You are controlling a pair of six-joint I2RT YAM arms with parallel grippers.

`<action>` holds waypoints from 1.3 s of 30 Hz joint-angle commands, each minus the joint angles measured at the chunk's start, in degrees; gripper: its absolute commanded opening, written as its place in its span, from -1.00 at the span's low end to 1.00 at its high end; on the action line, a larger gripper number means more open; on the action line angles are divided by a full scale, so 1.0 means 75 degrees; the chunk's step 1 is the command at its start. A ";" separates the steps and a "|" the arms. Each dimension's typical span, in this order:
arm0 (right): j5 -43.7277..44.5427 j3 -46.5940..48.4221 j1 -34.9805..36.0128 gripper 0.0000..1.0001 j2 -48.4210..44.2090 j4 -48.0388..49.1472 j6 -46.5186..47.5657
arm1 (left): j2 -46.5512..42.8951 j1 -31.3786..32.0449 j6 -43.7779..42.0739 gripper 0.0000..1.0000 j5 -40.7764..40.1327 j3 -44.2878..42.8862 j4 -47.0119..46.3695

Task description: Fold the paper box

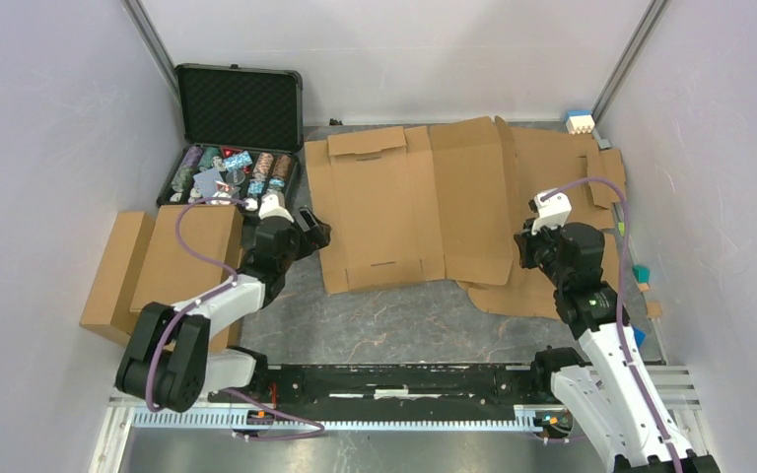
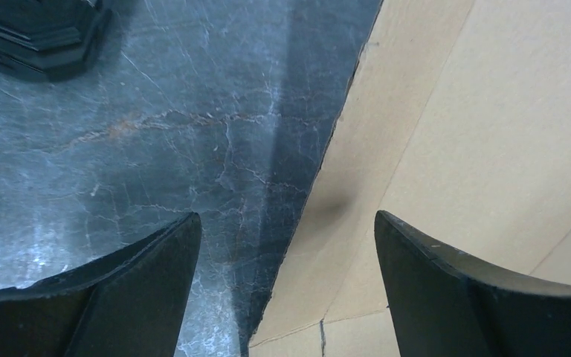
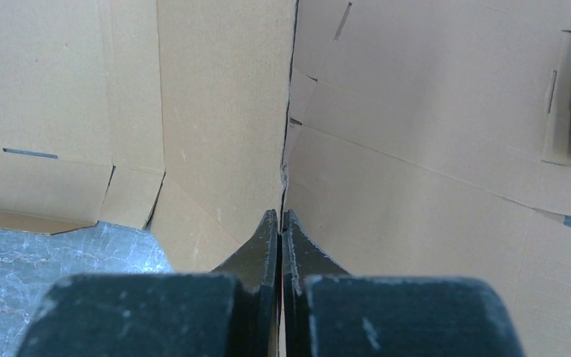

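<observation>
Paper box (image 1: 404, 207) flat between left pincer (image 2: 286, 222), wide open, empty, and right pincer (image 3: 280, 216), closed.

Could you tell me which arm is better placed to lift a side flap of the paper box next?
Probably the left. The left gripper is open and straddles the left edge of the paper box, one finger over the table, one over cardboard. The right gripper is shut at the opposite edge.
</observation>
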State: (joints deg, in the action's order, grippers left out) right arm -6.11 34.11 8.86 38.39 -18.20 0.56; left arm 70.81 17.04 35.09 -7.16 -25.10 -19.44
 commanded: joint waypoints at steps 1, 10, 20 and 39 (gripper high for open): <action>-0.0016 -0.0016 0.0013 -1.00 -0.0191 0.0588 0.0230 | 0.0624 -0.0096 -0.0201 0.85 0.0627 -0.0392 -0.0612; -0.0129 -0.0486 0.0007 -1.00 -0.0267 0.0971 -0.0162 | 0.0676 -0.0168 -0.0263 0.04 0.1784 -0.0364 -0.1335; -0.0443 -0.1845 0.0012 -0.87 -0.0780 0.2912 -0.1047 | -0.1146 0.0157 -0.0646 -0.96 0.1064 0.0524 -0.2033; -0.0116 -0.1785 0.0013 0.11 -0.0021 0.3241 -0.1239 | -0.1322 0.1908 -0.2692 -0.96 -0.0087 0.1261 -0.4102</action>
State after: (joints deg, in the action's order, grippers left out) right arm -8.25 19.25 8.78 37.17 4.54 -7.97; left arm 61.87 28.64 22.55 -4.97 -15.22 -45.36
